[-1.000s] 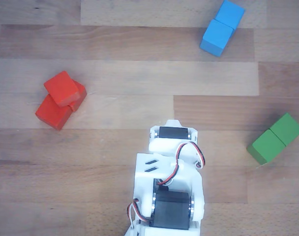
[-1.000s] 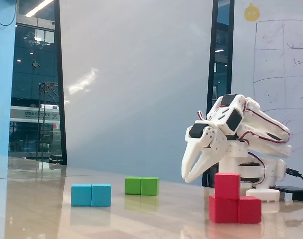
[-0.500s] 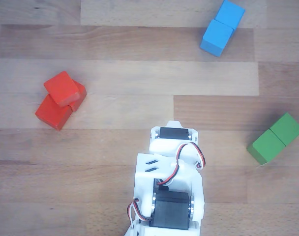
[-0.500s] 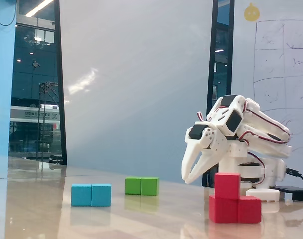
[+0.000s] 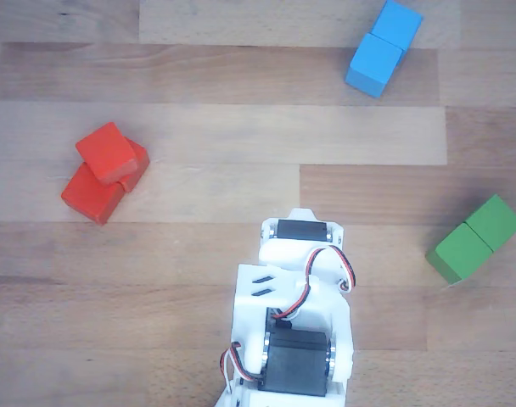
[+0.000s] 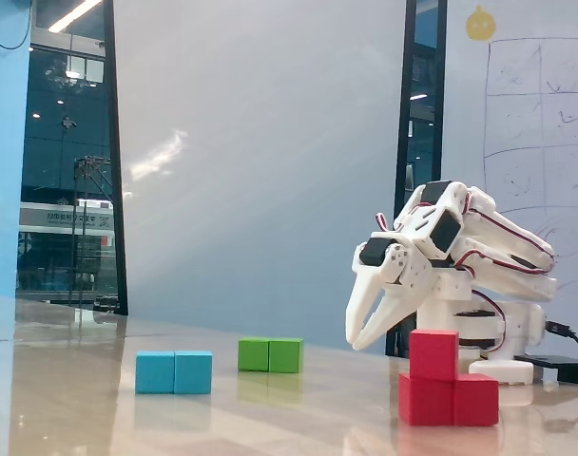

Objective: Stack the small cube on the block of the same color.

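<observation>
On top of the red-orange oblong block sits your small red-orange plain cube, over one half of it and turned slightly askew in the other view; in the fixed view the small cube rests squarely on the block. Judging by its matte faces and crisp edges, it should be light, rigid and not slippery, best taken across two opposite flat sides if you need to square it up. Your white plastic gripper hangs behind the stack, its fingers nearly closed and holding nothing. Farther out on the pale wood-grain worktop lie a blue oblong block and a green oblong block, each seamed across the middle like two joined cubes.
</observation>
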